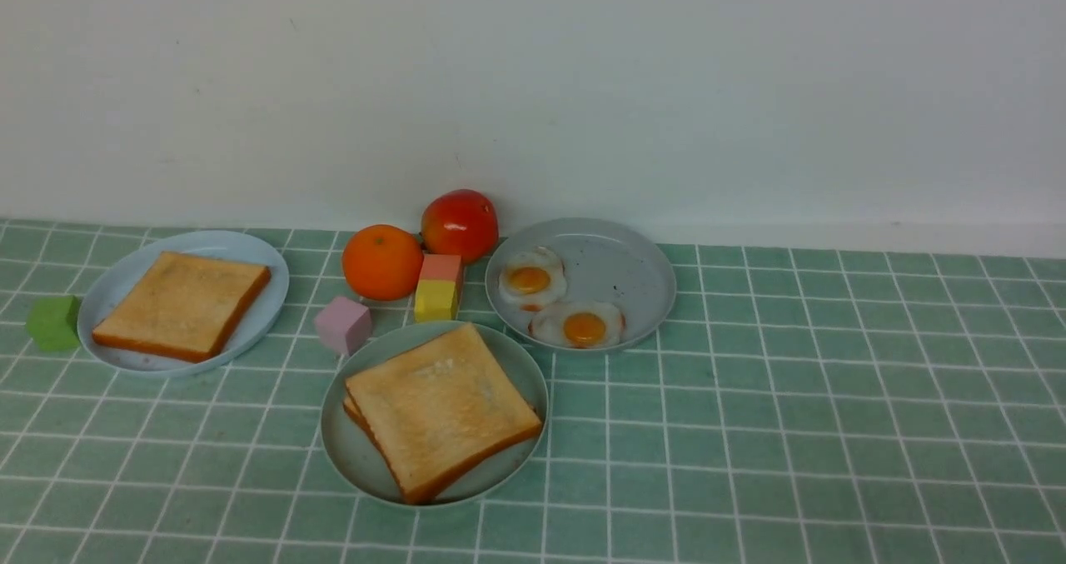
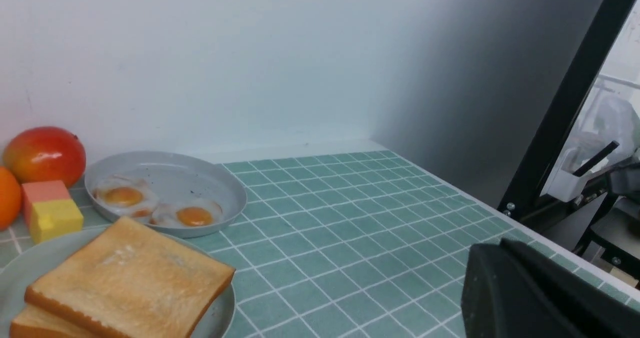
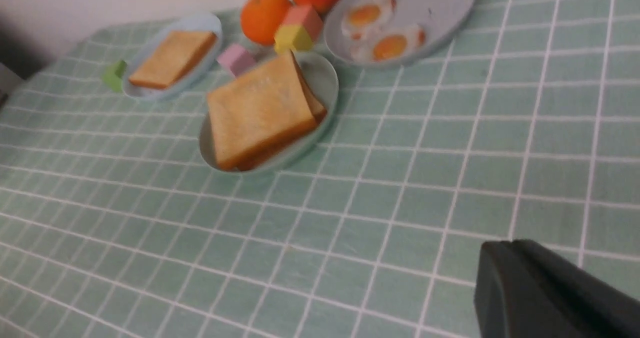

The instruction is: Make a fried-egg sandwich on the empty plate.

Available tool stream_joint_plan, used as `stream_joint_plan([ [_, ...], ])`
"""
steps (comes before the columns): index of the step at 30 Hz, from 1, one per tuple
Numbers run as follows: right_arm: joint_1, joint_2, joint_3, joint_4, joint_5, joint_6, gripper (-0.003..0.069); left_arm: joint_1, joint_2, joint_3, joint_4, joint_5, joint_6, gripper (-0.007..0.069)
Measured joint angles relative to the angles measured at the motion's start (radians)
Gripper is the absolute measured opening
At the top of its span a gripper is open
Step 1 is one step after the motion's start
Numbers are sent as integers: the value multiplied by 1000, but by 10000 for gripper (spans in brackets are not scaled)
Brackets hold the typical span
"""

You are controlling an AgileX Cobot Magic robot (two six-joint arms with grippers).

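The mint-green plate sits at the front centre of the tiled table. On it two toasted bread slices lie stacked, the top one slightly askew. Whether an egg lies between them I cannot tell. Both arms are out of the front view. In the left wrist view my left gripper is shut and empty, well off to the side of the plate. My right gripper is also shut on nothing, above bare tiles and away from the plate.
A grey speckled plate behind holds two fried eggs. A light-blue plate at the left carries one toast. An orange, a red fruit, a pink-yellow block, a pink cube and a green cube stand around. The wall is close behind.
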Motion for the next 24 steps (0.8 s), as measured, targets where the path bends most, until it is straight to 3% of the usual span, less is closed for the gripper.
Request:
stream_joint_plan([
  [6, -15, -12, 62, -21, -8, 0, 0, 0, 0, 0, 0, 9, 0, -13],
  [10, -179, -60, 138, -76, -49, -33, -1, -1, 0, 0, 0, 13, 0, -13],
  [12, -350, -102, 214, -52, -100, -125, -10, -1, 0, 0, 0, 14, 0, -13],
  [15, -456, -151, 270, 0, -127, -219, -11, -1, 0, 0, 0, 16, 0, -13],
  [20, -550, -209, 310, 56, -151, -333, -11, -1, 0, 0, 0, 16, 0, -10],
  [24, -559, -215, 318, 60, -175, -375, -11, -1, 0, 0, 0, 16, 0, -8],
])
